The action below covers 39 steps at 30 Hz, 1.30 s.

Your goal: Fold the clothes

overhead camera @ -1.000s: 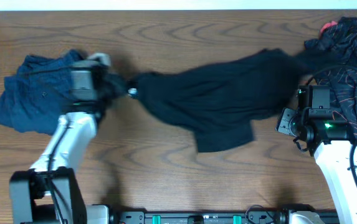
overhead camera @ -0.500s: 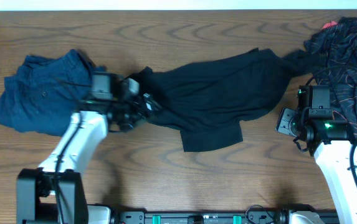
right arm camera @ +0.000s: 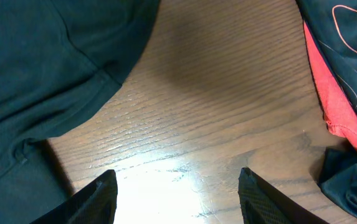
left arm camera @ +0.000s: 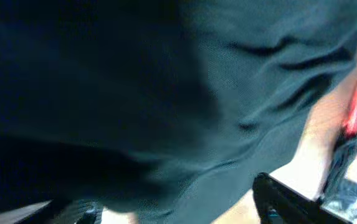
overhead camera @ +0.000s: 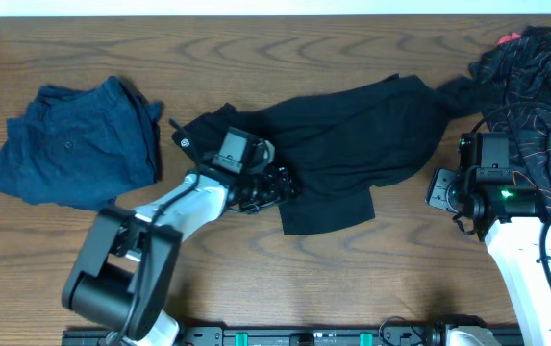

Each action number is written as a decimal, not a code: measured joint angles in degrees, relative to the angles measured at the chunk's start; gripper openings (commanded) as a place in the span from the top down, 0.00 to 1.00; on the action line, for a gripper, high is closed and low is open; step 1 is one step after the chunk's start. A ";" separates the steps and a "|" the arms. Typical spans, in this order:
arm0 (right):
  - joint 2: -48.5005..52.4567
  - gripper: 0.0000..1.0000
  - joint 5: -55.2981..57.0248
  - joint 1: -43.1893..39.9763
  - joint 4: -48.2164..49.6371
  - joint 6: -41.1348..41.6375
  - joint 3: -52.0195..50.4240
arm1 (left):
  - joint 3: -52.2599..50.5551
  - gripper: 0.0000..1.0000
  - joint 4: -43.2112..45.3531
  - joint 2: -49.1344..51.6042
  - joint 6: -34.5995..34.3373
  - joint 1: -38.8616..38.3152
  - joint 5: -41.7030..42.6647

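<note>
A black shirt (overhead camera: 352,135) is spread across the tabletop's (overhead camera: 256,279) middle. The left gripper (overhead camera: 277,185) is sunk in its left part; it is not grasping yet. The right gripper (right arm camera: 178,180) is parted over bare wood.

Pretty plain setup honestly. It's all one brown wooden surface (overhead camera: 256,288) with wavy, swirly grain running along its length, a mid-to-dark stain. Along the far edge of the surface there's a thin pale strip (overhead camera: 256,7), can't tell if that's wall or floor. Along the near edge sits a black rail (overhead camera: 333,336) with little green bits. Light comes from above: close up, the wood has a bright white patch of glare (right arm camera: 178,171), with a soft shadow further back.
</note>
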 measured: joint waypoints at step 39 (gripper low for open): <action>0.00 0.34 -0.02 0.00 -1.33 0.00 0.02 | -0.17 0.36 -36.57 -22.56 8.37 19.98 -6.36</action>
